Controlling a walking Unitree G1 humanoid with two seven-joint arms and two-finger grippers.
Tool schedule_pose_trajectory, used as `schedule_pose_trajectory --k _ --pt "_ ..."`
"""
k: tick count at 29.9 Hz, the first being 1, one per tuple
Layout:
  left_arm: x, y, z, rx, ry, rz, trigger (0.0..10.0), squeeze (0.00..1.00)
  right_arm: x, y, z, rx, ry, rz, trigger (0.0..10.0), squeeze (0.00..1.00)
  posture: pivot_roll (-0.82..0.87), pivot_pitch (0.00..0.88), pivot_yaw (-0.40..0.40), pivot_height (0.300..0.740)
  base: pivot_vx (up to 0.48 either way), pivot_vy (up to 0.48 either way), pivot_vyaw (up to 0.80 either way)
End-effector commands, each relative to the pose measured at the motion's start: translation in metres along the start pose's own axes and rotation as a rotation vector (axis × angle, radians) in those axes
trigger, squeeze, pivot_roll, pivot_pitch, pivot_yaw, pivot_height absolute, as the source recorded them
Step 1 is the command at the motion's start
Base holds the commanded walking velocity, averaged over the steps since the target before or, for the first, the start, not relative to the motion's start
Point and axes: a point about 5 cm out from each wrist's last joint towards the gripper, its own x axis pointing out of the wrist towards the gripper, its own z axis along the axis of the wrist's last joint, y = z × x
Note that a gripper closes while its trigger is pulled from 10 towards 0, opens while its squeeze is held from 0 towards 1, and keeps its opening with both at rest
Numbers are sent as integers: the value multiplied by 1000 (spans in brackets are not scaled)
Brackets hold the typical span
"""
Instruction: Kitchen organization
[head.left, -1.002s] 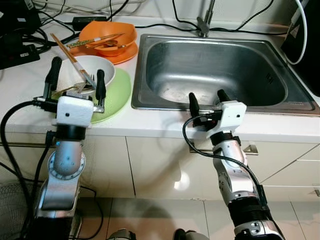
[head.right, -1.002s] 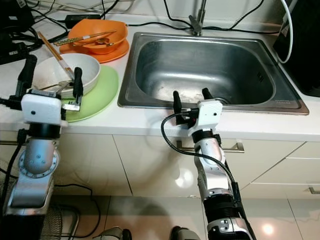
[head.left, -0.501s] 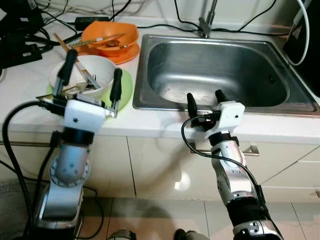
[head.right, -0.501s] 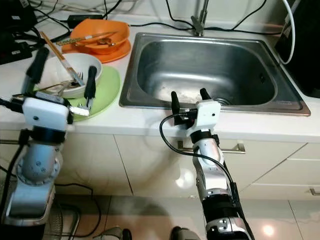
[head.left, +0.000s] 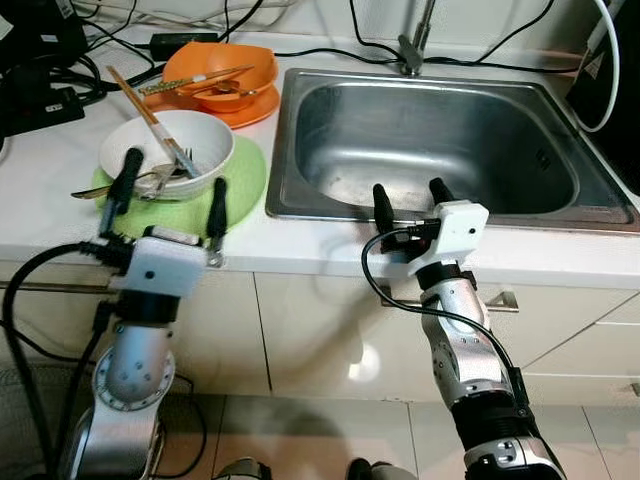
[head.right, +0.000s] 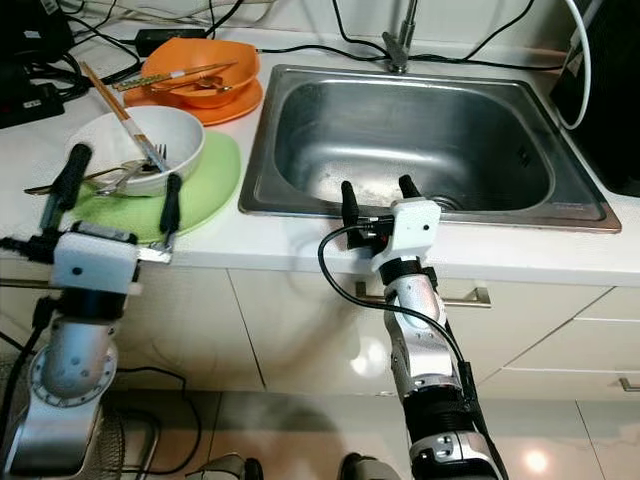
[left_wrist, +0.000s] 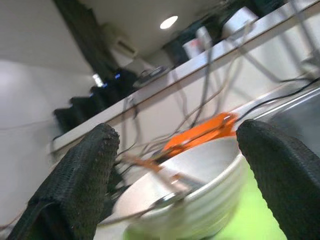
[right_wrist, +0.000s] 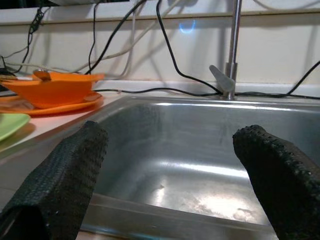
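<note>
The left gripper (head.left: 168, 194) is pointing forward and up from its raised silver arm, its two black fingers (left_wrist: 75, 185) standing wide apart and holding nothing. The right gripper (head.left: 412, 201) is likewise reaching forward but much lower, its fingers (right_wrist: 60, 180) spread apart and empty, the forearm rising steeply beneath it.

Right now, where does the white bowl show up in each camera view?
Left eye: white bowl upper left, on the green plate.
Right eye: upper left again.
Left wrist: centre, between the left tool's fingers.
Right wrist: not in it.
Shared landmark: the orange bowl.
</note>
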Motion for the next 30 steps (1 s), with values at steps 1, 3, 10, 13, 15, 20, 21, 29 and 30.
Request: schedule_pose_trajectory --k 1,3,10,13,15,20,21,29,30 --pt "0 5 -6 13 21 24 10000 0 2 0 3 7 -20 0 10000 0 113 104 -44 740 0 0 0" --pt "0 5 -9 13 33 24 10000 0 2 0 3 7 -20 -1 10000 0 111 104 -43 740 0 0 0" --pt "3 -3 -25 -29 97 -7 10000 0 2 -1 3 5 -23 -10 10000 0 102 105 -41 740 0 0 0" --pt "6 -7 -28 -51 105 -17 10000 0 2 -2 3 3 -24 -12 10000 0 92 105 -38 740 0 0 0" --pt "7 -9 -29 -59 107 -21 10000 0 2 -2 3 2 -25 -13 10000 0 91 106 -37 740 0 0 0" --pt "12 -16 -29 -85 104 -32 10000 0 1 -4 4 -3 -25 -17 10000 0 88 105 -38 740 0 0 0" --pt "12 -16 -29 -85 104 -32 10000 0 1 -4 4 -3 -25 -17 10000 0 88 105 -38 740 0 0 0" --pt "19 -19 -28 -115 94 -22 2275 0 1 -4 4 -4 -24 -16 10000 0 82 107 -40 740 0 0 0" --pt "20 -19 -28 -119 92 -19 2275 0 1 -4 4 -4 -24 -16 10000 0 82 107 -40 740 0 0 0"
